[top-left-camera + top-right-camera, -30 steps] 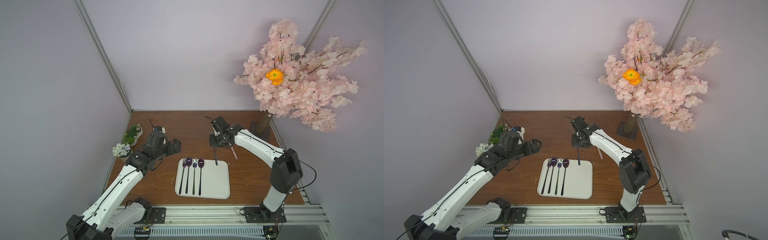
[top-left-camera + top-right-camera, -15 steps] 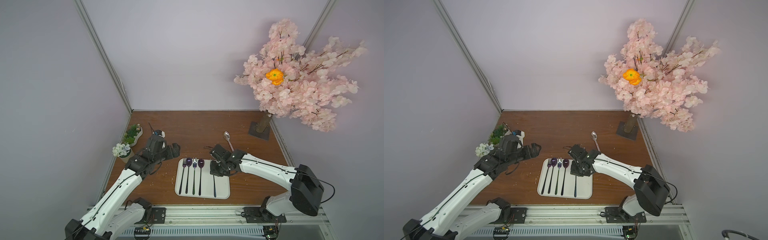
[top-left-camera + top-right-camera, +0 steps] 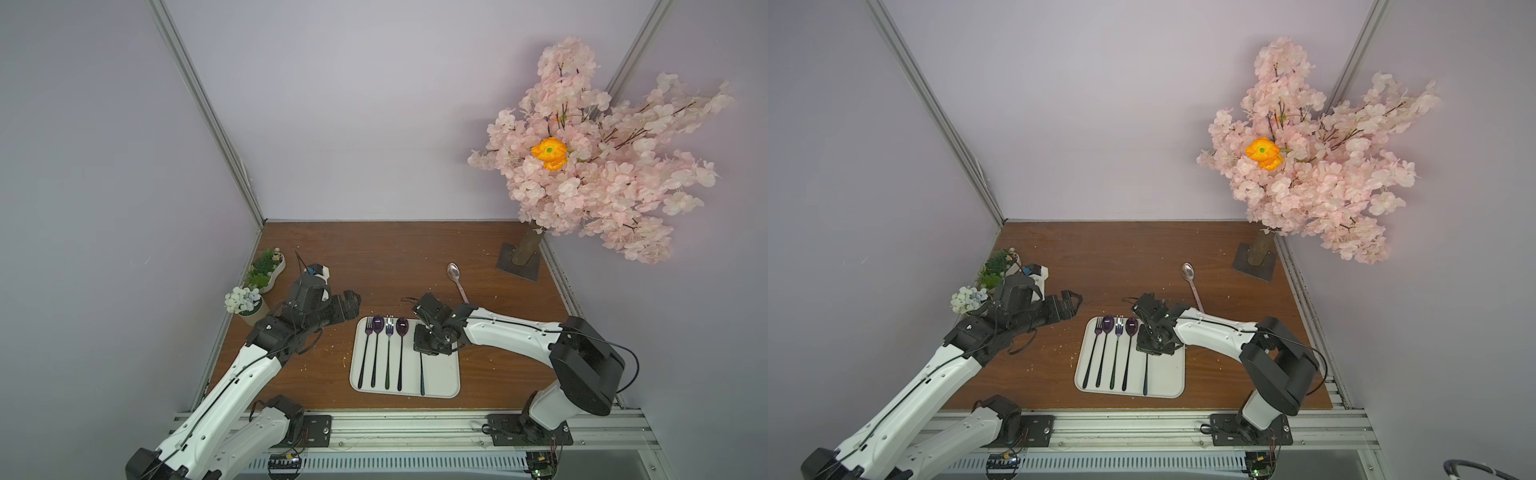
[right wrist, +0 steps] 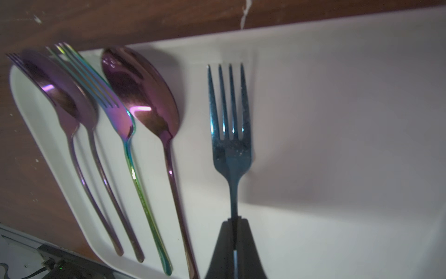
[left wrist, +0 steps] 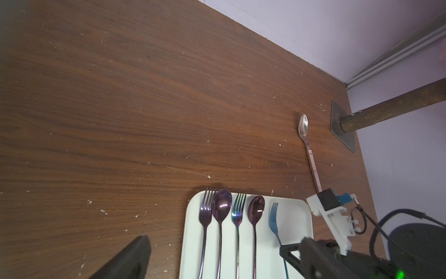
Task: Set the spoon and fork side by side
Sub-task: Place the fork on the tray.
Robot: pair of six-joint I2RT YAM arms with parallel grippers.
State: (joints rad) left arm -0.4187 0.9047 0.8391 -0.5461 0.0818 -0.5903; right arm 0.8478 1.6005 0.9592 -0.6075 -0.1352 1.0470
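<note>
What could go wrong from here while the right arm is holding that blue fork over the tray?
1. The right end effector pinches the blue fork on its thin handle; it may pivot or slip on release.
2. The nearest purple spoon lies close beside it; a sideways nudge could disturb the row.
3. The silver spoon has its handle by the right forearm, which might sweep it.

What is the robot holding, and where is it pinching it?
The right gripper pinches the blue fork by its thin handle. The left gripper holds nothing.
</note>
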